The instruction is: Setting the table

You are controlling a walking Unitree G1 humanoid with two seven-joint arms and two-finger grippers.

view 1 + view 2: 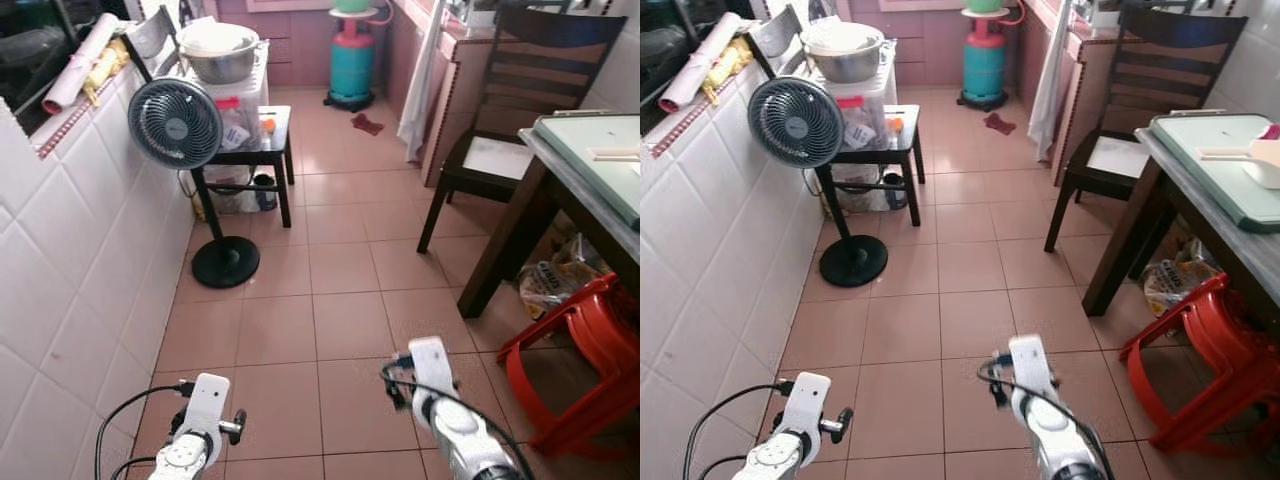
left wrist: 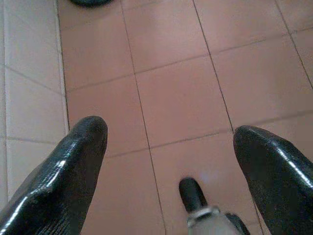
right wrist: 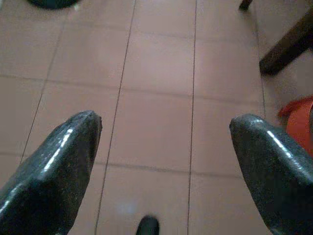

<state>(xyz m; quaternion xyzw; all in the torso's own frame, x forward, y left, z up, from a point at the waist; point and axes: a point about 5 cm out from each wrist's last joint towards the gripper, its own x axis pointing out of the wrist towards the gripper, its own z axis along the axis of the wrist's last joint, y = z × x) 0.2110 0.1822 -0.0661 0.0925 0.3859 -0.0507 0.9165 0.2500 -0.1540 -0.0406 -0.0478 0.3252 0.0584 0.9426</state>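
1. Worktop (image 1: 1200, 215), bearing a green board (image 1: 1225, 165), stands ahead and right of the right pincer (image 3: 164, 171); clipping its leg is likely.
2. Red stool (image 1: 1205, 365) beside that pincer could snag.
3. Both pincers, left (image 2: 168, 169) too, spread, empty.

The floor (image 1: 340, 270) is showing plain pinkish-brown tiles, and the wall (image 1: 70, 260) glossy white ones. The fan (image 1: 176, 123) is standing grey and black. A teal gas cylinder (image 1: 352, 62) is wearing a pink top. The chair (image 1: 500, 130) is looking dark brown, the stool (image 1: 580, 350) bright red, the tabletop (image 1: 1225, 165) grey.
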